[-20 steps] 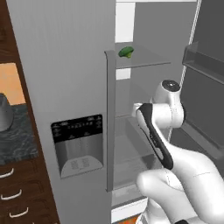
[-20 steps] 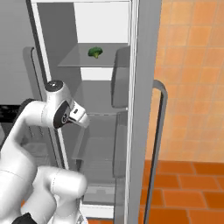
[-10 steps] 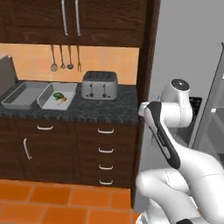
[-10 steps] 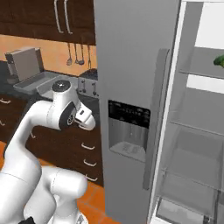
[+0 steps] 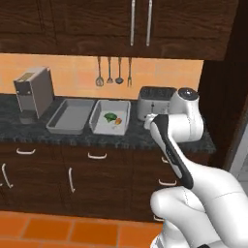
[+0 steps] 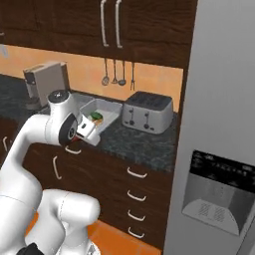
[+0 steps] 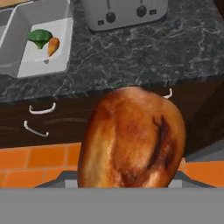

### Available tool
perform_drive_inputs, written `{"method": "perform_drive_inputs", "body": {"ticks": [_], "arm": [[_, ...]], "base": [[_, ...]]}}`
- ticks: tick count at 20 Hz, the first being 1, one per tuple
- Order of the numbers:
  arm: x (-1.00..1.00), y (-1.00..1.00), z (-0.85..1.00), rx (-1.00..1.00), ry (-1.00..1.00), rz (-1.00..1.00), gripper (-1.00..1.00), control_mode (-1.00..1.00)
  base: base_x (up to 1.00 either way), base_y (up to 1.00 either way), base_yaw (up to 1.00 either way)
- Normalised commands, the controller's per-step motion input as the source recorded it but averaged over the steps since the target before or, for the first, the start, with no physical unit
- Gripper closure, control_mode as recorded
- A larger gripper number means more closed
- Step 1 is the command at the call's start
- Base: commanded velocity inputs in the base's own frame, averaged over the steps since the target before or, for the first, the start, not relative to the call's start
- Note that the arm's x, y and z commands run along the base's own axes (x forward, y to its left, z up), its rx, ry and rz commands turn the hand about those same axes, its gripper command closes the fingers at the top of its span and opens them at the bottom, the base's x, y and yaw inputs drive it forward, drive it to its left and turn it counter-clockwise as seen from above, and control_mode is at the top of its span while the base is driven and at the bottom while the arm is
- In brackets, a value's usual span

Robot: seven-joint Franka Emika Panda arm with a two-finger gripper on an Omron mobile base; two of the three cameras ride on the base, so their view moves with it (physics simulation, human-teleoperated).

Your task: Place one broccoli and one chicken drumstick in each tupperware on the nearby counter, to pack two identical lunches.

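Tool (image 7: 129, 186) closed on a drumstick (image 7: 131, 138), which looms large and glossy brown in the hand view, its darker streak running down the right side; the finger tips themselves are hidden behind it. In the base views the arm stands in front of the drawers, with the hand held just off the tabletop (image 5: 72, 138) edge and level with it, below the toaster (image 5: 154, 100).

Two grey tupperware trays sit side by side on the dark marbled tabletop, touching or nearly so. One tray (image 5: 110, 117), the nearer to the toaster, holds a broccoli (image 5: 110, 116) and a second small orange drumstick (image 5: 117, 122), lying close together toward the tray's middle. In the hand view these same two pieces appear at upper left, the green lump touching the orange one. A second tray (image 5: 71, 115) sits to the left of the first, between it and a grey boxy appliance (image 5: 33, 93) at the tabletop's far left.

Four utensils (image 5: 109, 71) hang on the orange tiled wall above the trays, under dark wood cabinets (image 5: 121, 24) with long silver handles. Curved silver handles mark the drawers (image 5: 97, 167) below. In the right base view a grey fridge door (image 6: 219, 149) with a dispenser panel stands to the right of the tabletop.
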Motion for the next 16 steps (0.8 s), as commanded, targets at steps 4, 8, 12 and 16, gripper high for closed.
{"method": "perform_drive_inputs", "body": {"ticks": [4, 8, 12, 16], "arm": [[0.00, 0.00, 0.00, 0.00, 0.00, 0.00, 1.00, 1.00], [0.00, 0.00, 0.00, 0.00, 0.00, 0.00, 1.00, 1.00], [0.00, 0.00, 0.00, 0.00, 0.00, 0.00, 1.00, 1.00], [0.00, 0.00, 0.00, 0.00, 0.00, 0.00, 1.00, 1.00]], "base": [[0.84, 1.00, -0.24], [0.46, 1.00, -0.37], [0.51, 1.00, -0.44], [0.90, 0.87, -0.42]]}}
